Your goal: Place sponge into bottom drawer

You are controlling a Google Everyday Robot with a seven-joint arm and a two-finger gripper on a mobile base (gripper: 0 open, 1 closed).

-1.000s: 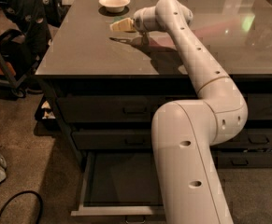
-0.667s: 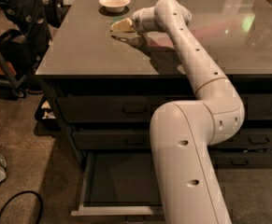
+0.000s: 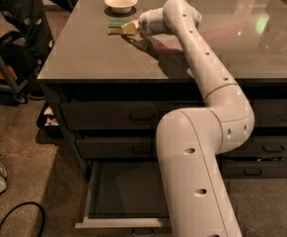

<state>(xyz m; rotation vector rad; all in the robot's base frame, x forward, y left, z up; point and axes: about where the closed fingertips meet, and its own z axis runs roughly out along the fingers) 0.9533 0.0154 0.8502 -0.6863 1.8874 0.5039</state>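
The sponge [image 3: 115, 25], green on top with yellow foam below, lies on the grey table top just in front of the round white bowl [image 3: 121, 2]. My gripper [image 3: 130, 28] is at the sponge's right end, low over the table and touching or nearly touching it. The bottom drawer [image 3: 125, 194] of the left column is pulled open below the table. Its dark inside looks empty, and my arm's lower link covers its right part.
Two shut drawers [image 3: 133, 115] sit above the open one, and the right column's drawers [image 3: 273, 147] are shut. A black cart with bags [image 3: 15, 38] stands left of the table [image 3: 93, 58]. A cable [image 3: 15, 216] lies on the carpet at the lower left.
The gripper stays at the sponge's right end. The sponge's green top now shows to its left. The arm's lower links have shifted slightly.
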